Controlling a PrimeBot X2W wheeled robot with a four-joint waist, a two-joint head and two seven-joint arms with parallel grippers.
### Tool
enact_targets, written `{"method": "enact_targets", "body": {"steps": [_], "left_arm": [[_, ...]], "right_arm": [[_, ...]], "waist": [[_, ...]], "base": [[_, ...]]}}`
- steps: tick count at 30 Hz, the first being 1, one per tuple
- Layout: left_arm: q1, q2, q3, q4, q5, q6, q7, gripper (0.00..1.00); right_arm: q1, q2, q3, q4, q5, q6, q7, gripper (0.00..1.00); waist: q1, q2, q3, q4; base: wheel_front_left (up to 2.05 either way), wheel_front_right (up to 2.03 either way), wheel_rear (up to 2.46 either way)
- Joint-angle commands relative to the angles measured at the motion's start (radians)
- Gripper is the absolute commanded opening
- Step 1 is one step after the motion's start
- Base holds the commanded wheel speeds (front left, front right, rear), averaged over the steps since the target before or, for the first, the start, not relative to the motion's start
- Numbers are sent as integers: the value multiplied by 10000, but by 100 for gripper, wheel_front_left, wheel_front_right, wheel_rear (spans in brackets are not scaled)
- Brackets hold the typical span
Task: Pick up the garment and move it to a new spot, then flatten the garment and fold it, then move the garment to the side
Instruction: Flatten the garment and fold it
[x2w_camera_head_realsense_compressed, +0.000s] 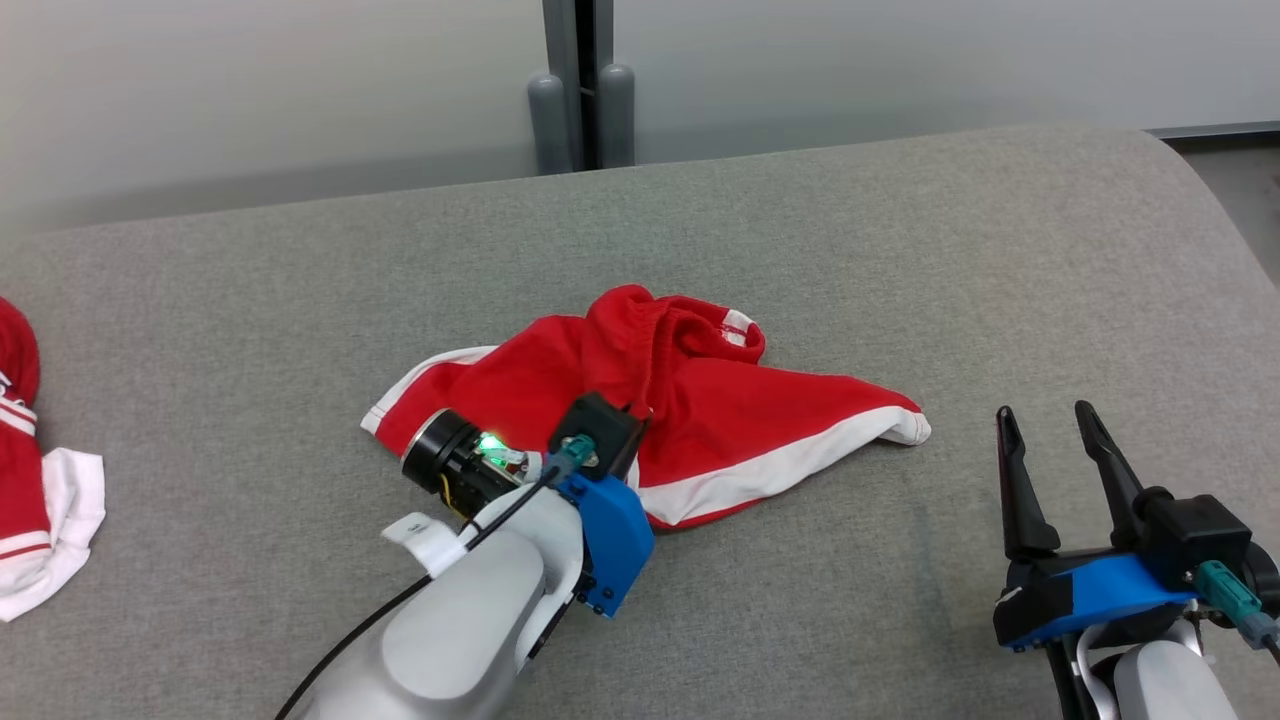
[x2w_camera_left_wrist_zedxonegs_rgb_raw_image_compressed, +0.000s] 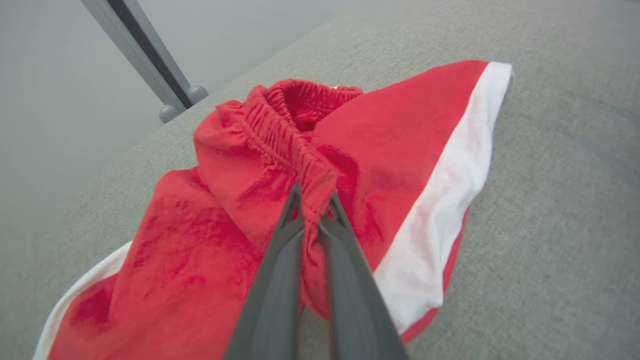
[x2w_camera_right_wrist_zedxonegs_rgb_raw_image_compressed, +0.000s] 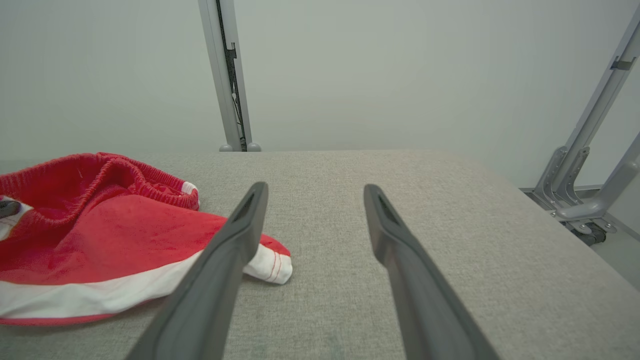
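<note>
On the grey padded surface (x2w_camera_head_realsense_compressed: 900, 250) the red shorts (x2w_camera_head_realsense_compressed: 720, 410) lie crumpled near the middle. My left gripper (x2w_camera_left_wrist_zedxonegs_rgb_raw_image_compressed: 312, 207) is pinched tight on their elastic waistband (x2w_camera_left_wrist_zedxonegs_rgb_raw_image_compressed: 270, 132), a sturdy edge to lift by. My right gripper (x2w_camera_head_realsense_compressed: 1045, 412) sits well apart, fingers spread.

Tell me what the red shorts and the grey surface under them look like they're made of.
Shorts: soft knit cloth, perhaps cotton or polyester, matte; it crumples in soft folds, with a gathered elastic waistband.
Surface: grey woven fabric covering, matte; a fine weave grain shows up close.
</note>
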Motion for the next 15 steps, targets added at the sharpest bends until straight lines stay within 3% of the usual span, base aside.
{"method": "enact_targets", "body": {"steps": [1, 6, 9, 15], "left_arm": [[319, -27, 393, -169, -389, 184, -424, 0], [1243, -44, 1708, -668, -1673, 662, -1725, 0], [2160, -202, 3153, -942, -3220, 792, -2695, 0], [3327, -466, 4596, -727, -4933, 864, -3174, 0]], "right_arm": [[35, -25, -53, -39, -10, 1, -38, 100], [91, -26, -106, 33, -21, 1, -38, 100], [80, -26, -124, 88, -62, 1, -39, 100], [28, -28, -107, 147, -104, 1, -38, 100]], "waist": [[0, 0, -10, 90], [0, 0, -101, 398], [0, 0, -176, 649], [0, 0, -205, 886]], "base": [[0, 0, 0], [0, 0, 0], [0, 0, 0], [0, 0, 0]]}}
